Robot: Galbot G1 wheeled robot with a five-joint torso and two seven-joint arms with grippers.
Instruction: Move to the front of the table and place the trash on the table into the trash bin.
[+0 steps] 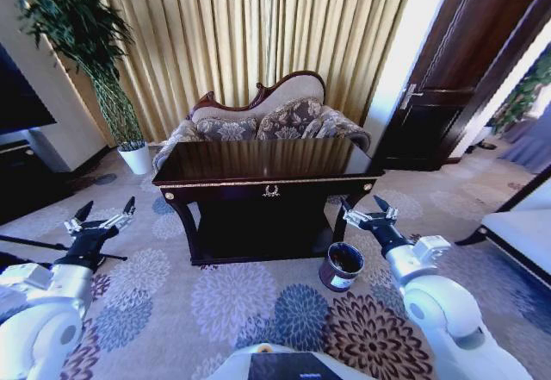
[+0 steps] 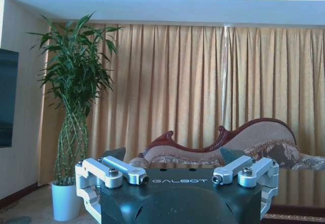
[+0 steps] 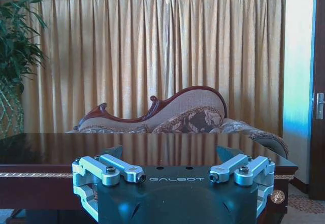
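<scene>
The table is dark and glossy, with gold trim and a gold emblem on its front, and it stands straight ahead across the patterned carpet. The trash is out of view; the tabletop shows reflections of the curtain. The trash bin, small, round and dark, stands on the carpet by the table's front right leg. My left gripper hangs open over the carpet, left of the table and short of it. My right gripper is open too, near the table's front right corner and well above the bin. Nothing sits between the fingers of the left gripper or the right gripper.
A carved sofa stands behind the table against gold curtains. A tall plant in a white pot is at the back left, beside a dark cabinet. A dark door is at the right, with pale furniture nearer.
</scene>
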